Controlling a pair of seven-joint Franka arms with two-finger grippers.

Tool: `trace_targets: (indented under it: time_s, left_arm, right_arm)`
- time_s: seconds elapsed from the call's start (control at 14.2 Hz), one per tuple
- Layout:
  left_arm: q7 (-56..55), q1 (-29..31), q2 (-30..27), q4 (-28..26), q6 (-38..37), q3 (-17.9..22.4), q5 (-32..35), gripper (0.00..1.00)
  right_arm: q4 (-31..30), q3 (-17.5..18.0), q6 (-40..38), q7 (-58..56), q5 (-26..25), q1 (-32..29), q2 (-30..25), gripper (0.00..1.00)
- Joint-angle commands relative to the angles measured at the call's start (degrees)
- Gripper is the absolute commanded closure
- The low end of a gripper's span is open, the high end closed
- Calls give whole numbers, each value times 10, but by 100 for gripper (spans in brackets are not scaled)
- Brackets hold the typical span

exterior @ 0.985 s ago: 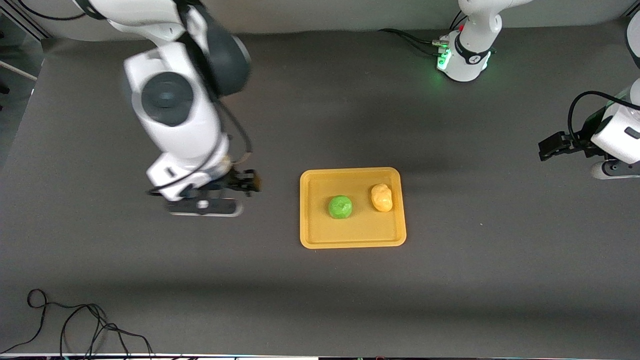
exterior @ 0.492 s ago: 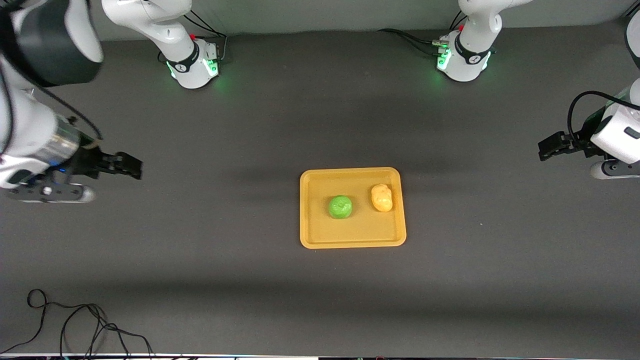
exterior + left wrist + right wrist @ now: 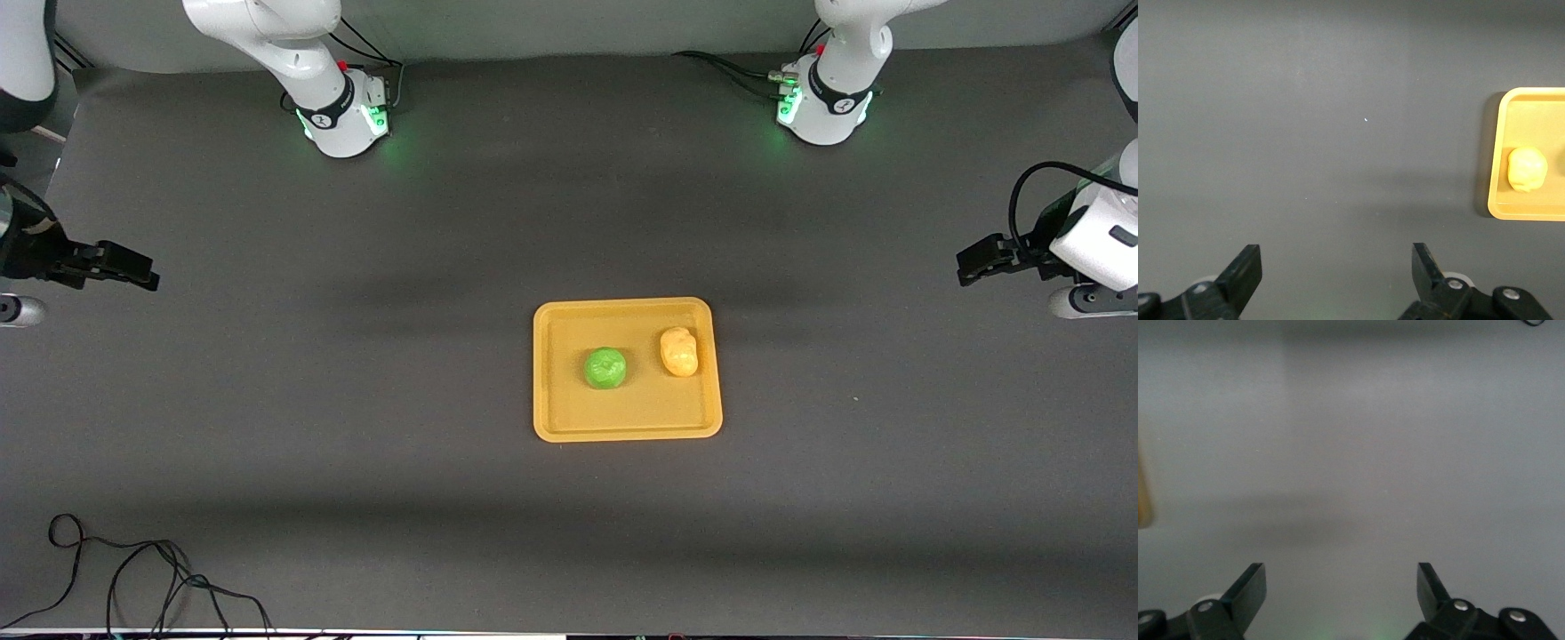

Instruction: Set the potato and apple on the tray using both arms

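Front view: apple, potato on tray, mid-table.

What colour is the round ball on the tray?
The apple is bright green, seen best in the front view, on the yellow-orange tray.

Bare table rings the tray, where only the apple and potato sit apart; a cable lies at the near corner.
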Motion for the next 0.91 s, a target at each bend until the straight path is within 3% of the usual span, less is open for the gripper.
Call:
trace_targets:
  time_s: [0.0,0.84]
  left_arm:
    - [8,-2,-5,3,-5,2,-5,0]
    - [8,-2,-5,3,-3,2,-5,0]
  right_arm:
    - [-15,-5,-1,-20,11,-4,-14,0]
    - [-22,1,-6,-16,12,2,-27,0]
